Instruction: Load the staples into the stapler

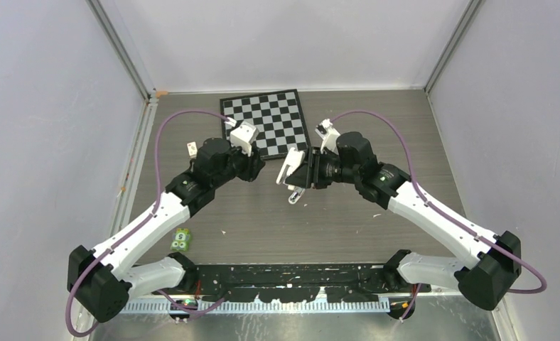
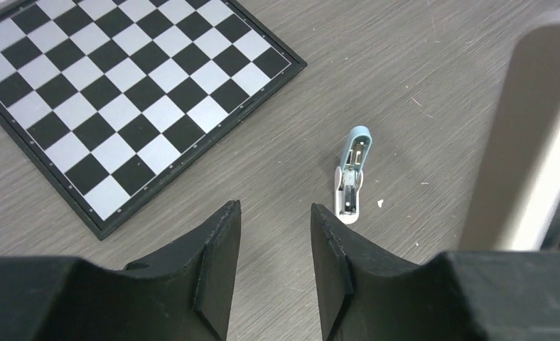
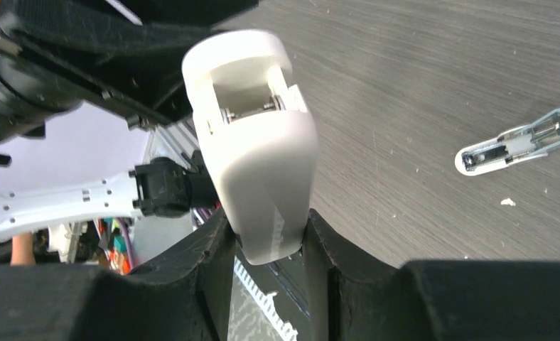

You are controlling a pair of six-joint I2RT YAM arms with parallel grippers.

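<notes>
My left gripper (image 2: 275,212): fingers part-open, empty. Just upper right of them, light-blue-and-white object (image 2: 351,175) flat on table (image 2: 419,64), long axis near vertical in frame. Further right, stapler (image 2: 526,128) off table, long axis up frame, clamped in right gripper (image 3: 266,219). Staples: I find none in any view; nearer arm unknown.

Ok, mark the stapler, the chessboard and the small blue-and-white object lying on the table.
stapler (image 3: 263,163): right wrist view, on its white plastic body.
chessboard (image 2: 124,96): left wrist view, on a square near its centre.
blue-and-white object (image 2: 351,177): left wrist view, near its middle.
</notes>
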